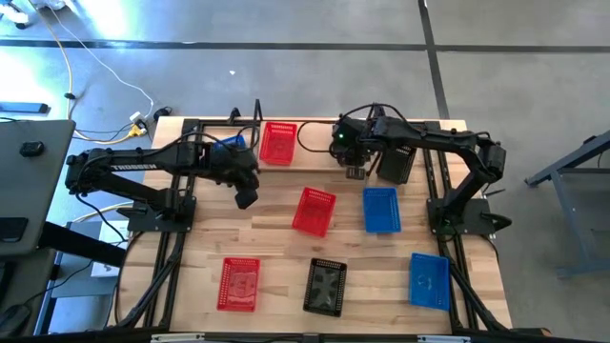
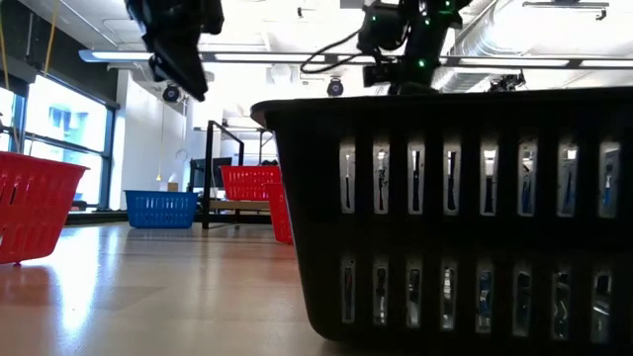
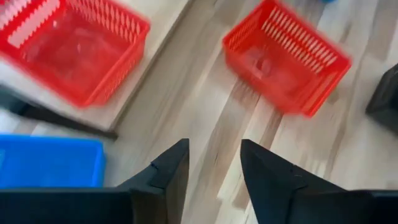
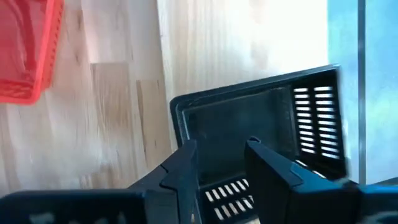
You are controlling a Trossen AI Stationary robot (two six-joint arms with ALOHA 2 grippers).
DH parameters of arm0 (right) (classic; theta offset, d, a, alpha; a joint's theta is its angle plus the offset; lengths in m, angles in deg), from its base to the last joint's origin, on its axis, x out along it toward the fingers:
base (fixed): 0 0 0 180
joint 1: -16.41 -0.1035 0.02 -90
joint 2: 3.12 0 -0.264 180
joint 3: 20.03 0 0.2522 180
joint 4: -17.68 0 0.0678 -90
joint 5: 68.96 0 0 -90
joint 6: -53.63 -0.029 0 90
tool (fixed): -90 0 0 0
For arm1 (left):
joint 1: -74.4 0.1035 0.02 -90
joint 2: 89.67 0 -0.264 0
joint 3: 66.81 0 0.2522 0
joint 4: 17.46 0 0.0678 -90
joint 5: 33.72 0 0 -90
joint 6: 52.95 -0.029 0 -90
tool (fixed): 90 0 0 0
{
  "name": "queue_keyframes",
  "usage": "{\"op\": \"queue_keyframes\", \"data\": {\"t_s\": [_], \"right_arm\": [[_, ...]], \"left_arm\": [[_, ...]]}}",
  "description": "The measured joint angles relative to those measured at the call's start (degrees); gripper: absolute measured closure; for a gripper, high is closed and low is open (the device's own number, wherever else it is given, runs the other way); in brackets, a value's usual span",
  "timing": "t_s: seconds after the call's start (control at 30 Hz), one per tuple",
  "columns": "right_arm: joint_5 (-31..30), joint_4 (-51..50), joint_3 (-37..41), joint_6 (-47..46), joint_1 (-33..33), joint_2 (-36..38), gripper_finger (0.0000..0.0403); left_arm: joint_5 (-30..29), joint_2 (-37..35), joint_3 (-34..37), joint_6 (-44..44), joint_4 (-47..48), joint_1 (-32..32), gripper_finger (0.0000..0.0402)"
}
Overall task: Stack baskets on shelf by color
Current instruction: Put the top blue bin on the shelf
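Wood-plank tabletop (image 1: pixel 276 238), shelf (image 1: pixel 315 143) along the far edge holding a red basket (image 1: pixel 277 142), blue (image 1: pixel 227 143) and black (image 1: pixel 395 162). Left gripper (image 1: pixel 246 197) hovers, fingers apart, empty; loose red basket (image 1: pixel 314 210) lies just right of it, long axis roughly toward the shelf, so left arm is nearer. Right gripper (image 4: pixel 221 163) hangs above the black basket, fingers parted, holding nothing.

The high view looks straight down on the whole surface (image 1: pixel 276 238). The low view sits at surface level, pressed close to a black basket (image 2: pixel 455 208). Both share that basket.
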Motion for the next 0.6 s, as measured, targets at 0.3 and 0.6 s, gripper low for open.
{"op": "queue_keyframes", "data": {"t_s": [0.3, 0.6], "right_arm": [[-2.97, -2.88, -10.32, -0.98, 0.02, 0.00, 0.0284], [-4.25, -6.71, -21.34, 0.28, 3.62, 0.04, 0.0284]], "left_arm": [[-3.86, 0.00, 0.00, -2.32, 11.47, -0.17, 0.0237], [-9.49, -0.04, 5.16, -4.50, 11.60, -0.72, 0.0245]]}}
